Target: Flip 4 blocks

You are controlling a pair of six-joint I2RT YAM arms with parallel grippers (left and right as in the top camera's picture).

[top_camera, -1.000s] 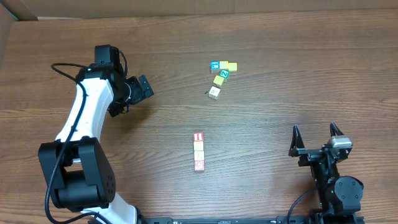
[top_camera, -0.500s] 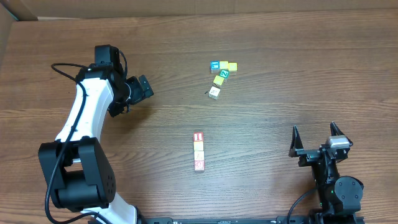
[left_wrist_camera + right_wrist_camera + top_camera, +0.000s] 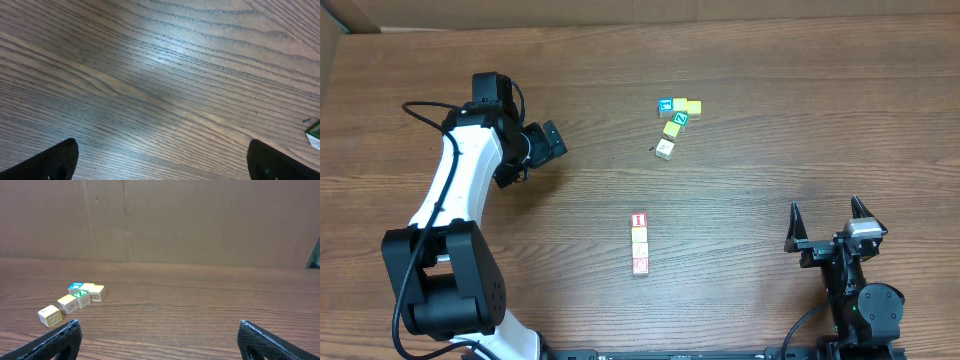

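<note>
Jaws on both arms stand wide apart and hold nothing.

Overhead view: the landmark is the loose cluster (image 3: 674,122) of cubes toward the far side of the surface (image 3: 790,90). The left arm (image 3: 460,190) has its jaws to the cluster's left, well apart from it. The right arm (image 3: 850,275) sits far off on the cluster's near-right side. The blocks (image 3: 639,242) lie nearer the robot than the cluster and a little to its left, with neither arm close. They form a touching row of four: red-printed ones at either end, a cream and a yellowish one between.

Left wrist view: dark jaw tips show at both lower corners with bare wood grain between. Only a corner of one cube (image 3: 314,136), likely from the cluster, shows at the right edge. The row is out of view.

Right wrist view: jaw tips sit wide at both lower corners. The cluster (image 3: 75,300) lies ahead to the left, and the row is not seen.

By their look, the blocks are light, rigid wood with smooth faces — easy to nudge or let skid. Since they touch, the safest hold is probably across an end block's two free side faces, square and low — so it rolls over without shoving its neighbour.
</note>
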